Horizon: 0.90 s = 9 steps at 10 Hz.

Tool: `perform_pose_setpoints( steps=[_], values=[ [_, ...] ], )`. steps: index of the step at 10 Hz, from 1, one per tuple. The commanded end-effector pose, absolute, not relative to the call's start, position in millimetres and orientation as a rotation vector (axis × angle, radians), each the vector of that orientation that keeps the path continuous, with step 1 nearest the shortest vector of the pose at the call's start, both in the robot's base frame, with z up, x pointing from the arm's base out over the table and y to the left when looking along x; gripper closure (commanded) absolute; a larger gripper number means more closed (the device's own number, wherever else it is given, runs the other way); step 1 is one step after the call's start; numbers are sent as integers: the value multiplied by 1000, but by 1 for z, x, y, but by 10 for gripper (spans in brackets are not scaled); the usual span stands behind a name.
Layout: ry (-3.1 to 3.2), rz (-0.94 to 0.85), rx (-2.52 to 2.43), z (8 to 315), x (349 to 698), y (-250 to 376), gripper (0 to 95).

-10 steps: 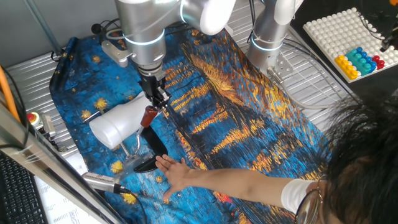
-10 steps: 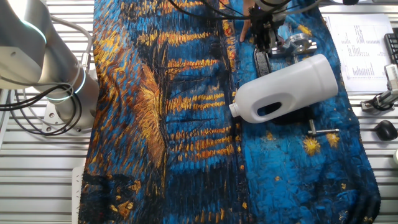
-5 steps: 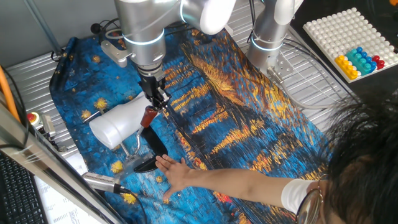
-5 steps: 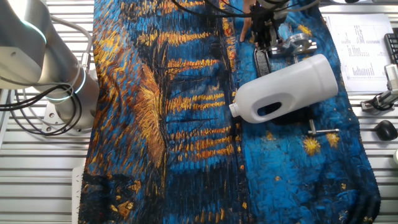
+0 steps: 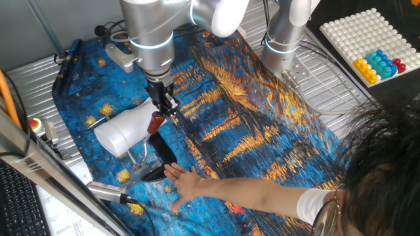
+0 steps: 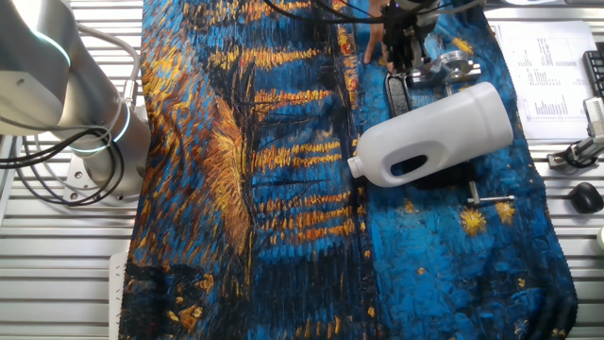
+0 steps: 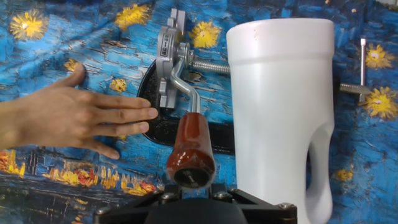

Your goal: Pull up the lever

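The lever [image 7: 186, 118] (red knob toward the camera) is positioned between a person's hand [image 7: 74, 118] and the white jug [image 7: 283, 106], leaving little side clearance. The knob is met by the gripper [image 5: 161, 113]; jaw state cannot be determined. The black base [image 7: 155, 127] lies on the blue cloth [image 7: 62, 37].

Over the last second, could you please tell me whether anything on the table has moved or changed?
Nothing visibly changed. The end effector stays at the dark-red knob of the lever, the white bottle lies where it was, and the person's hand still rests flat on the cloth by the black base.
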<state>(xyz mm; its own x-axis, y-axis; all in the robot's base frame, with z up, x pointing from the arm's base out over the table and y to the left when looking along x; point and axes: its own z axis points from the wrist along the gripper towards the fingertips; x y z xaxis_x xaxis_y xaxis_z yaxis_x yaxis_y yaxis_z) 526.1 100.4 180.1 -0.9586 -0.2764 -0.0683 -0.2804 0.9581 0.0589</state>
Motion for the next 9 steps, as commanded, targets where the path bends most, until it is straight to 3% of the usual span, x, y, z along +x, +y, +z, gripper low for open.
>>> perform_pose_setpoints(
  steps=[1, 9],
  values=[
    [3049, 105, -428, 183, 531, 101, 760],
    [3051, 110, -417, 194, 555, 105, 760]
  ],
)
